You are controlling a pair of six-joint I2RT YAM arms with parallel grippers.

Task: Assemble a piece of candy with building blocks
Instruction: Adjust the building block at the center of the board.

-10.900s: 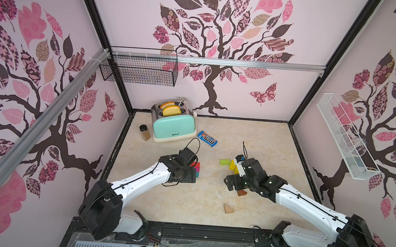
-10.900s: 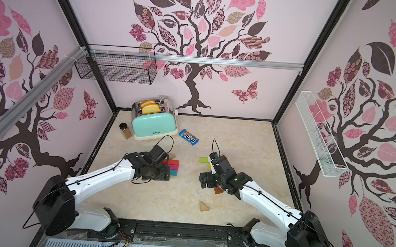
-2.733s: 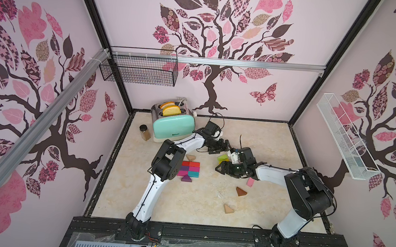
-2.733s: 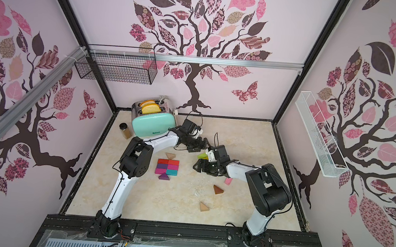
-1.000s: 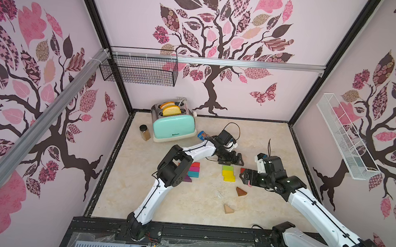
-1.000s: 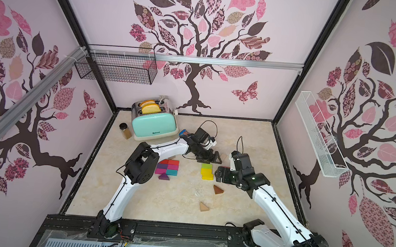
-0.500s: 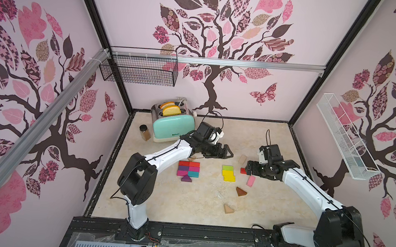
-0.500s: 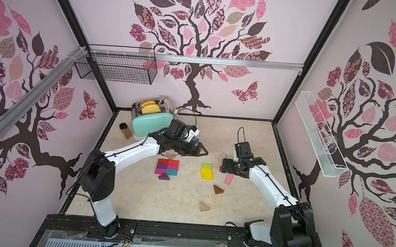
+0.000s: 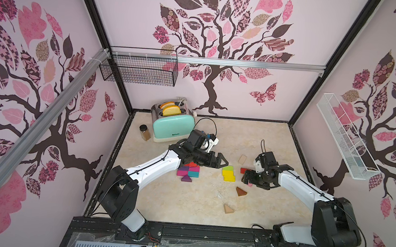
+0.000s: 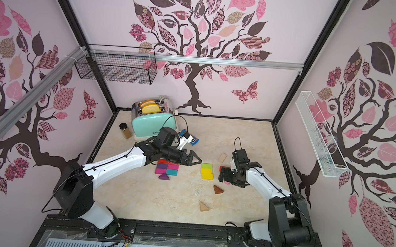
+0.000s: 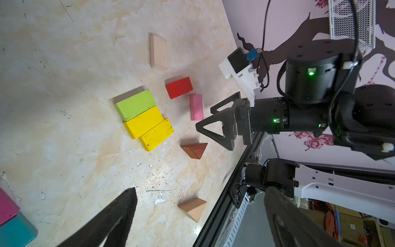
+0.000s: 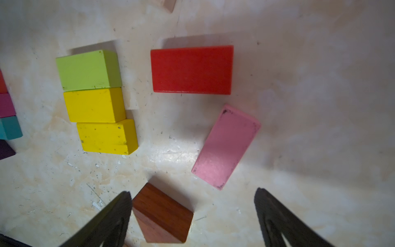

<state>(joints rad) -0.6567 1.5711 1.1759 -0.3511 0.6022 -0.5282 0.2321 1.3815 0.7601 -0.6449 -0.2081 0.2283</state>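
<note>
The marbled tabletop (image 9: pixel 204 203) holds a candy figure that looks only partly built, and the step in hand seems to be fetching the next block. The left gripper (image 9: pixel 223 162), spread wide and empty, hangs at the centre of both top views, over the gap between the two block groups. The right gripper (image 12: pixel 192 191), also wide apart with nothing in it, hovers low at centre right over loose pieces. The coloured cluster (image 9: pixel 188 170) of red, purple, magenta and teal rectangles lies left of centre with a purple triangle (image 9: pixel 186 178) touching its lower edge, likely one wrapper end. Right of it, apart, lies a green-and-yellow row (image 9: pixel 228 173), three blocks with edges touching, the lowest skewed. In the right wrist view a red block (image 12: pixel 192 69) and a tilted pink block (image 12: pixel 226 145) lie ahead of the fingers (image 12: pixel 111 213), and a brown triangle (image 12: pixel 162 213) sits between them, close to one finger; which piece is meant cannot be told. The next move likely calls for centring on one piece, turning the wrist to its long sides and closing without nudging its neighbours. A tan block (image 9: pixel 242 159) and a tan triangle (image 9: pixel 228 208) lie apart. At upper left the toaster (image 9: pixel 172 126), a jar (image 9: pixel 145 132) and a blue candy packet (image 10: pixel 194 141) stand clear, though the left arm reaches over the cluster's upper edge.
</note>
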